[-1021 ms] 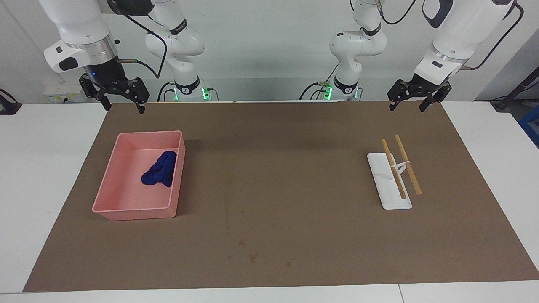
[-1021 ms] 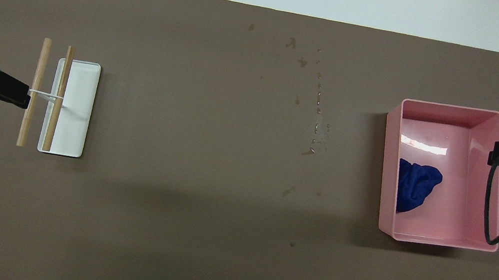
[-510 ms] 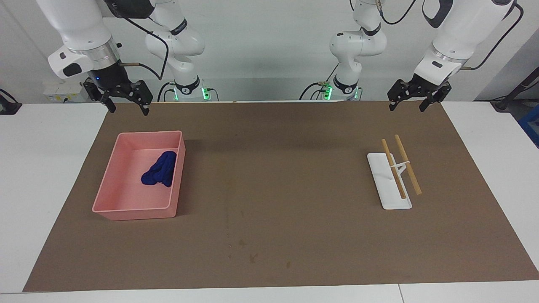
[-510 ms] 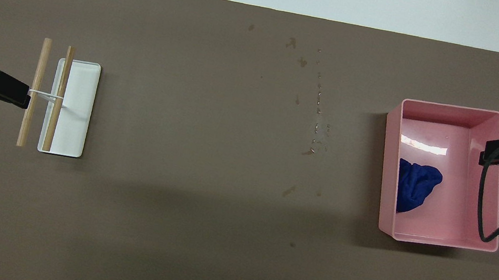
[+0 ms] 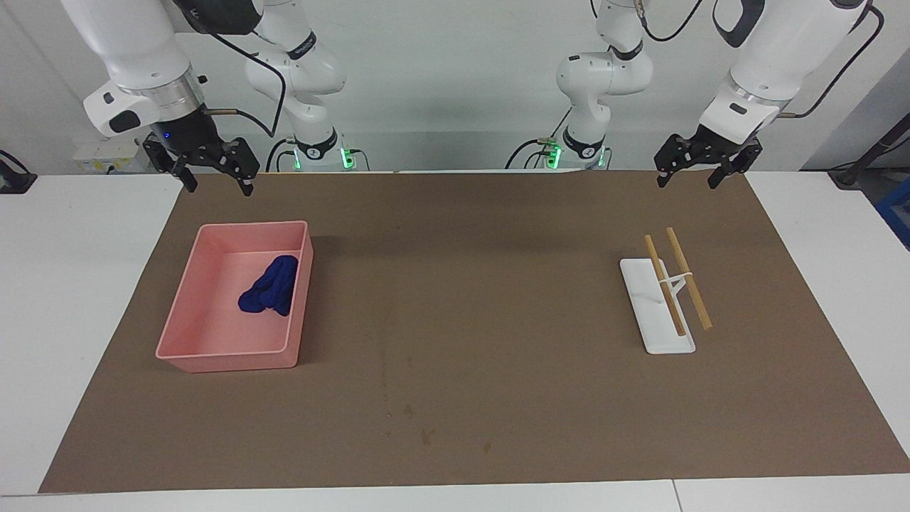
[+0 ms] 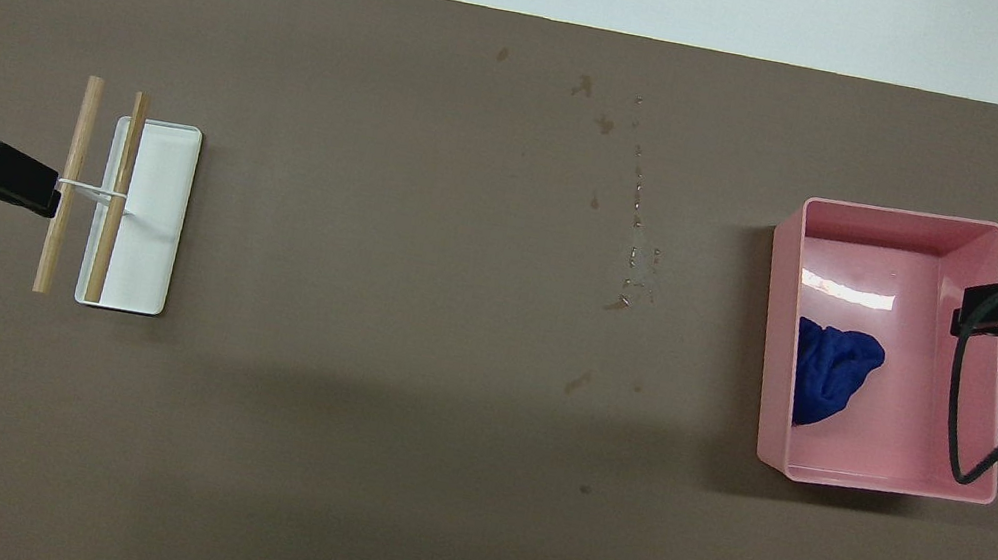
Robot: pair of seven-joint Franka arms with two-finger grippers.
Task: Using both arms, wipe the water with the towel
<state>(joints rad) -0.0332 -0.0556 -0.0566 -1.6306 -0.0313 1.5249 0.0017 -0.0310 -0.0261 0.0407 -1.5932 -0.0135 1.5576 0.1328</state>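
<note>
Towel: my deep-blue towel (image 5: pixel 270 286) lies crumpled inside the pink tray (image 5: pixel 181 306), against the tray wall that faces the table's middle, at the right arm's end of the brown mat (image 5: pixel 469 313).
My right gripper (image 5: pixel 211 167): raised high above the tray, 2 fingers spread apart, holding nothing.
My left gripper (image 5: pixel 688 162): waits in the air over the mat's edge at the left arm's end, fingers apart and empty, with the white stand (image 5: pixel 657 313) and its 2 wooden sticks (image 5: pixel 677 281) below it.
Nearer arm: the right, by a wide margin.
Direction to towel: from my right gripper, toward the table's middle and down into the tray.
Towel long axis: runs roughly from near the robots to far from them, slightly slanted; the narrower end points toward the robots.
Water: small droplets (image 6: pixel 633 252) mid-mat, well apart from the tray.
</note>
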